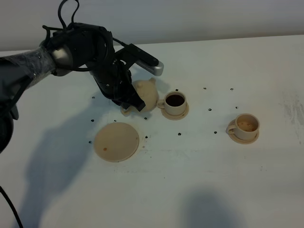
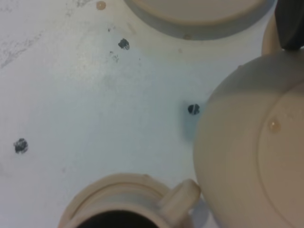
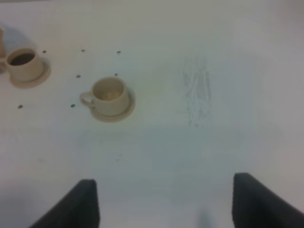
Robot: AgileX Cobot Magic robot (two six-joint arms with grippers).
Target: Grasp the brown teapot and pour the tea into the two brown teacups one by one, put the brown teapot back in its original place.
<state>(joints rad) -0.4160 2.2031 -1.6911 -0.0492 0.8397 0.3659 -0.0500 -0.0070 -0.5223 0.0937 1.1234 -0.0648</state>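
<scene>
The brown teapot (image 1: pixel 147 95) is held in my left gripper (image 1: pixel 129 101), which is shut on its handle side. The pot hangs just left of the near teacup (image 1: pixel 175 103), which holds dark tea. The second teacup (image 1: pixel 246 126) stands on its saucer to the right, its inside pale. The flat tan saucer disc (image 1: pixel 116 141) lies bare in front of the teapot. In the left wrist view the teapot (image 2: pixel 251 156) fills one side, with one black finger (image 2: pixel 289 23), the dark-filled cup (image 2: pixel 128 204) and the disc (image 2: pixel 199 14). My right gripper (image 3: pixel 166 204) is open and empty above bare table, far from both cups (image 3: pixel 109 97).
Small dark marks (image 1: pixel 209 109) dot the white table (image 1: pixel 199 180) around the cups and disc. A scuffed patch (image 3: pixel 197 95) shows on the table at the right. The back wall (image 1: pixel 190 19) runs behind the table.
</scene>
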